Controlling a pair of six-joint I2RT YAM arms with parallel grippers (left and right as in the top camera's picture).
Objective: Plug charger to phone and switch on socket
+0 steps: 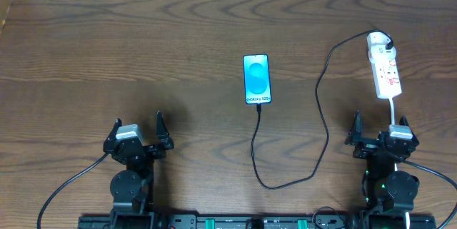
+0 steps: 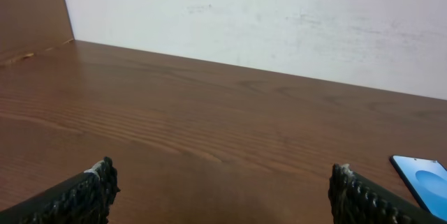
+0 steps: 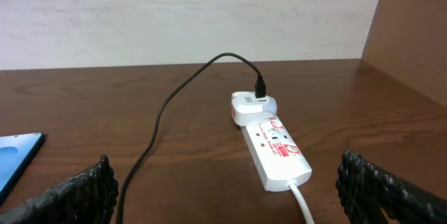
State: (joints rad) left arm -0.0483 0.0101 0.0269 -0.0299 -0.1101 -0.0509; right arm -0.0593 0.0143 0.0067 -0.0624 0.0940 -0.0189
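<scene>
The phone (image 1: 257, 79) lies face up mid-table, its blue screen lit. One corner of the phone (image 2: 422, 182) shows at the right edge of the left wrist view, and the phone (image 3: 14, 158) also shows at the left edge of the right wrist view. The charger (image 1: 323, 100), a thin black cable, runs from the phone's near edge in a loop to a white plug (image 3: 250, 105) seated in the far end of the socket (image 1: 386, 70). I cannot tell whether the tip is seated in the phone. My left gripper (image 1: 138, 125) is open over bare wood at the front left. My right gripper (image 1: 380, 125) is open just short of the socket (image 3: 276, 147).
The socket's thick white cord (image 3: 302, 199) runs toward me between the right fingers (image 3: 91, 185). A wooden side wall (image 3: 412, 35) rises at the table's right, another wooden wall (image 2: 31, 8) at its left, and a pale back wall (image 2: 279, 21) closes the far edge.
</scene>
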